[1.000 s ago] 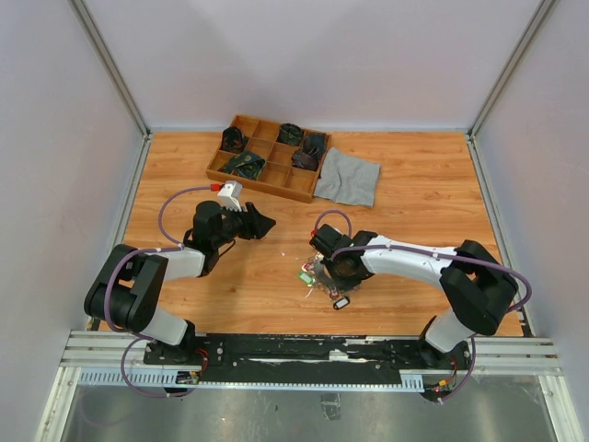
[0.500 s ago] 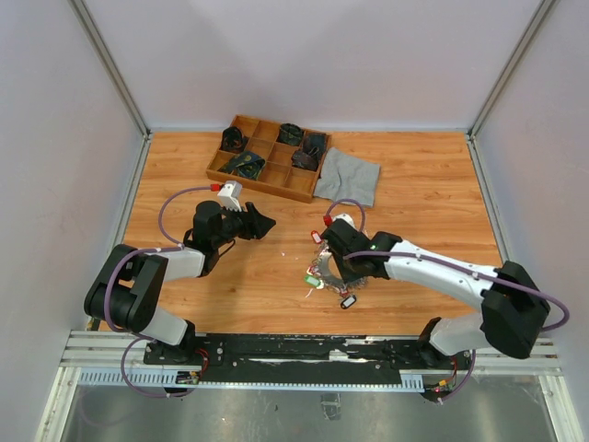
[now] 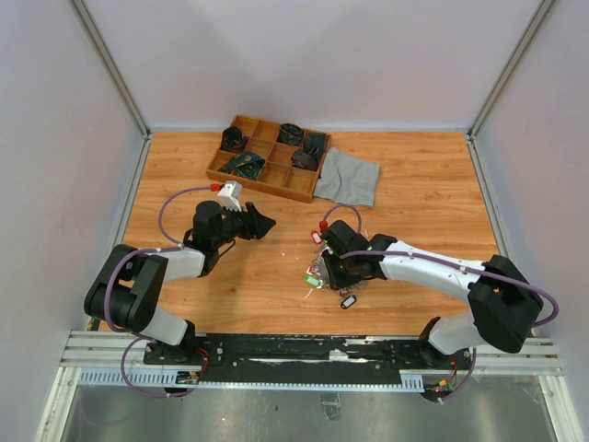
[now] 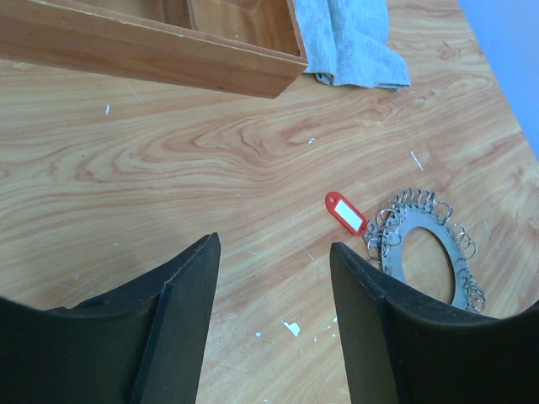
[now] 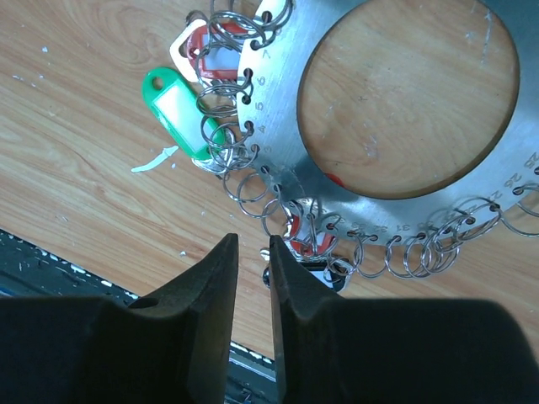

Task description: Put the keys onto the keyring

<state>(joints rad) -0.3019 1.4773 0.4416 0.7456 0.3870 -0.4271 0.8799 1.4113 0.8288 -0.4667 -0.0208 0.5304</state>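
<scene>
Steel keyring (image 5: 276, 126) seemingly carries green-tagged key (image 5: 179, 112) and red-tagged key (image 5: 215, 59)
Right gripper (image 5: 251, 244) hovers over its near rim, fingers narrowly parted, empty; left gripper (image 4: 274, 252), well apart, gapes empty; further keys unclear.

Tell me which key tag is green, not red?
The green tag, lying on the wood beside the keyring; the red tag just above it is the other colour.

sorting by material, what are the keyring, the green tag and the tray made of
Keyring: likely metal, dull grey brushed sheen, stamped numbers. Green tag: probably plastic, glossy, with a white insert. Tray: looks like wood, visible grain, smooth finish.
</scene>
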